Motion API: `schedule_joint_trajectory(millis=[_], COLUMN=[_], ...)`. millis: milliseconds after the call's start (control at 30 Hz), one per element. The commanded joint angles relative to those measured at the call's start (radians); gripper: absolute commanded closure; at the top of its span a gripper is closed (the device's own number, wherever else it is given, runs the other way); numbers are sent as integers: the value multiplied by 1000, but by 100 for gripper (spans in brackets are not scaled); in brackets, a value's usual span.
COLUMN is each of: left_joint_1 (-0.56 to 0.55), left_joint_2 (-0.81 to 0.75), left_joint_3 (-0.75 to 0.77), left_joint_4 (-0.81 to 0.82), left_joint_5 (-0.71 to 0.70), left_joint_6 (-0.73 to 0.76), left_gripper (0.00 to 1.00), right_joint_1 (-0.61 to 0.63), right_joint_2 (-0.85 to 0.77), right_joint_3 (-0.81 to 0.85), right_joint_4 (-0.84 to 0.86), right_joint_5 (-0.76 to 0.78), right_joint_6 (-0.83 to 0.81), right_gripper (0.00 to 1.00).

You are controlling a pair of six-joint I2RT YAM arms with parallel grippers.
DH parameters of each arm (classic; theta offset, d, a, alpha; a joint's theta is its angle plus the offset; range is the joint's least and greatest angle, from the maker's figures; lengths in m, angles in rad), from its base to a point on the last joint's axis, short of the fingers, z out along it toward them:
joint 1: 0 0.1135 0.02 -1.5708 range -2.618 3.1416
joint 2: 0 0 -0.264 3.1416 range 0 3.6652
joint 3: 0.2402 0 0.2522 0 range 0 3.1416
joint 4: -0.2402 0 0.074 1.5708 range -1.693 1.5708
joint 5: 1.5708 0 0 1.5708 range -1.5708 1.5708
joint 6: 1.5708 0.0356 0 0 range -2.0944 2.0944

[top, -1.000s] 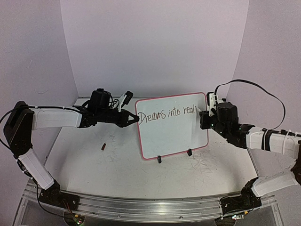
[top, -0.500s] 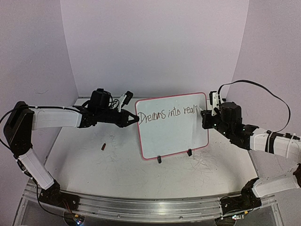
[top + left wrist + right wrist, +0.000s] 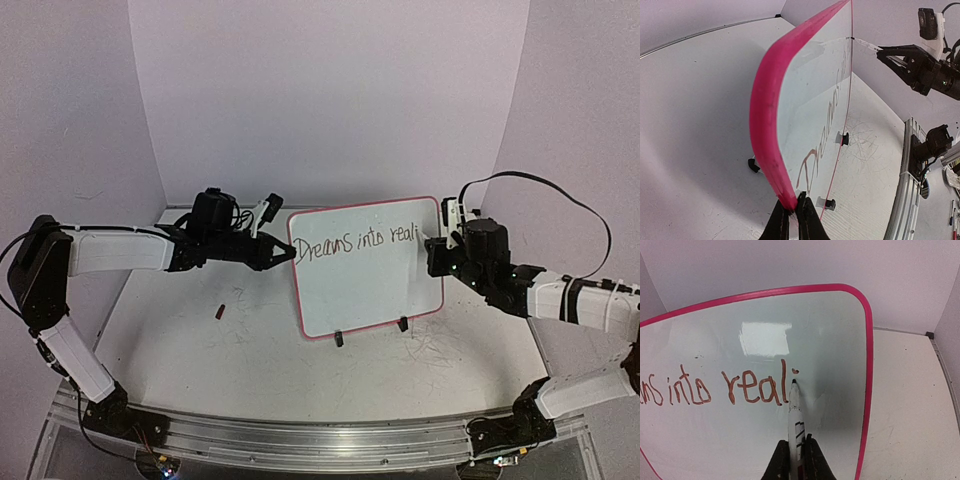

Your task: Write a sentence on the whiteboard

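The whiteboard [image 3: 370,290], upright on the counter [image 3: 200,355], is pinched at its left edge by the left jaws. The marker [image 3: 795,412] clamped in the right jaws seemingly touches the board just right of the unfinished sentence [image 3: 751,390].

I see both forearms stretched out roughly level, 2 wrists pointing toward each other, the left gripper [image 3: 288,252] pinched tight on the whiteboard's [image 3: 370,290] left edge and the right gripper [image 3: 431,243] clamped round a marker [image 3: 795,415].
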Motion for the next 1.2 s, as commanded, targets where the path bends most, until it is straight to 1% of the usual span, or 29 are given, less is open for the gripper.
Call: schedule_joint_trajectory(millis=[0,200,1167], left_joint_1=[-19,-19,-21], left_joint_2=[1,-3,-5], left_joint_3=[-13,-14,-11], left_joint_4=[-36,-37,-37], left_joint_5=[-16,-18,-13], left_joint_6=[65,65,63], left_gripper=[100,100,100], right_joint_1=[-3,-3,-4], right_joint_2=[18,30,-28], right_joint_3=[25,25,-38], right_joint_4=[34,36,-30], right_joint_5=[14,27,-8], right_joint_6=[-1,-4,28], right_gripper=[100,100,100])
